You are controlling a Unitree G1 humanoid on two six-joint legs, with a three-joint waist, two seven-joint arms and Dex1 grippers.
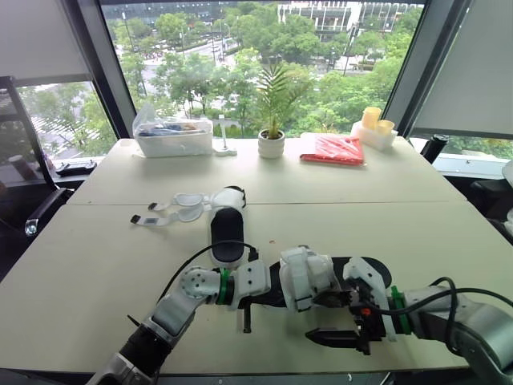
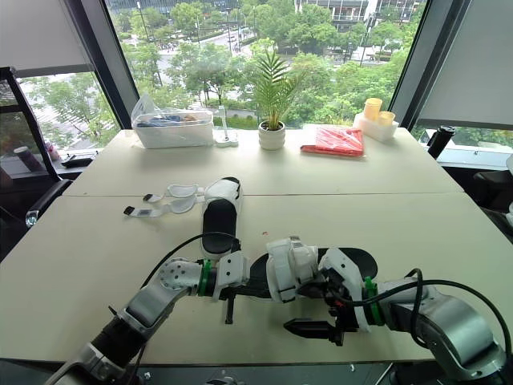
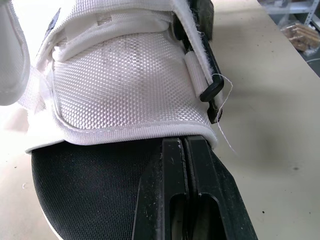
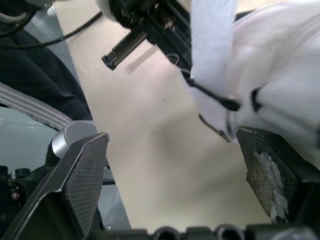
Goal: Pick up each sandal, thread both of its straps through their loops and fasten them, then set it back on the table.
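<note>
Both arms (image 1: 180, 301) inward at the sandal (image 1: 303, 277): left end effector (image 3: 186, 142) clamped on it, right end effector (image 1: 330, 318) open.

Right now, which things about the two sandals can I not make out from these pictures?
- Near sandal: in the head views the left pincer and right pincer partly cover its straps, so threading cannot be told.
- Its far end: cut off by the left wrist view's edge.
- Far sandal: its loose straps are too small in the head views to show any loop.
</note>
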